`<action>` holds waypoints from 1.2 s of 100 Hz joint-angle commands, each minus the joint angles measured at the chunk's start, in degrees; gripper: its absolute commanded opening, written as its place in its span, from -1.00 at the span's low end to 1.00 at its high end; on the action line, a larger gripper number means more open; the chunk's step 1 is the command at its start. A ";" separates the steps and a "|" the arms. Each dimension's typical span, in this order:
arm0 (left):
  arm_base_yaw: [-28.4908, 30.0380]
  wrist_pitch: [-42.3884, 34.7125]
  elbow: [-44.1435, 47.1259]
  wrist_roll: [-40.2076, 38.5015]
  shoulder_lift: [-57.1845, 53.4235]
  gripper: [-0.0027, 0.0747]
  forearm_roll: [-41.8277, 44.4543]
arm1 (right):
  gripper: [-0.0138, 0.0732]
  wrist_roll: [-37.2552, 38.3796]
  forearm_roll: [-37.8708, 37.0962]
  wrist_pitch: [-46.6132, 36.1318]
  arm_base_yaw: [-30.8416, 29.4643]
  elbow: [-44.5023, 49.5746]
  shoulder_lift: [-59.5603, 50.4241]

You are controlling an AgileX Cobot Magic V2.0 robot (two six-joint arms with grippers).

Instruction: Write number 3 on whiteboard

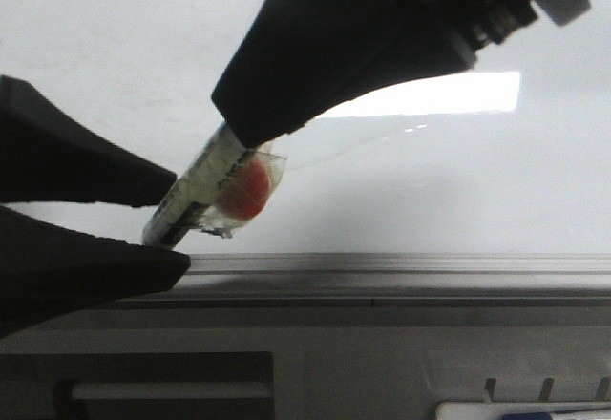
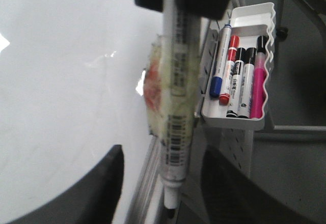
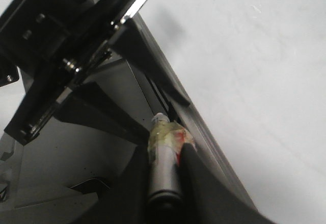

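My right gripper [image 1: 239, 132] reaches down from the upper right and is shut on a white marker [image 1: 196, 191]. A red blob [image 1: 250, 191] is taped to the marker's side. The marker slants down to the left in front of the whiteboard [image 1: 458, 181]. Its lower end lies between the fingers of my left gripper [image 1: 181, 224], which is open. In the left wrist view the marker [image 2: 175, 96] hangs between my spread left gripper [image 2: 163, 155], nib down and clear of both fingers. In the right wrist view my right gripper [image 3: 165, 158] clamps the marker [image 3: 164, 175]. No number 3 shows on the board.
A grey metal edge strip [image 1: 401, 272] runs along the board's near edge. A white tray [image 2: 254, 119] holding blue, red, black and pink markers hangs beside the board, and its corner shows in the front view [image 1: 525, 410]. A bright rectangular reflection [image 1: 449, 94] lies on the board.
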 commanded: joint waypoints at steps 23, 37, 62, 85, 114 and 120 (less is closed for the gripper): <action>-0.32 0.41 -1.67 -0.50 -12.52 0.17 -10.58 | -0.82 -0.45 -0.09 -2.18 0.02 -2.00 -1.27; -0.32 3.23 -1.67 -0.50 -20.47 0.17 -14.14 | -0.82 -0.45 -0.09 -3.30 0.02 -2.00 -1.27; -0.32 12.17 -1.67 -0.50 -28.19 0.15 -19.16 | -0.82 -0.45 -3.43 -5.20 -0.53 -5.47 -0.84; -0.32 11.79 -1.67 -0.50 -28.51 -0.02 -23.19 | -0.82 -0.22 -4.10 3.88 -8.10 -15.51 3.31; -0.32 11.79 -1.67 -0.50 -28.51 -0.14 -23.19 | -0.82 -0.22 -4.54 3.04 -12.13 -22.24 7.83; -0.32 11.79 -1.67 -0.50 -28.51 -0.19 -23.19 | -0.82 -0.22 -5.08 3.02 -12.13 -23.09 8.80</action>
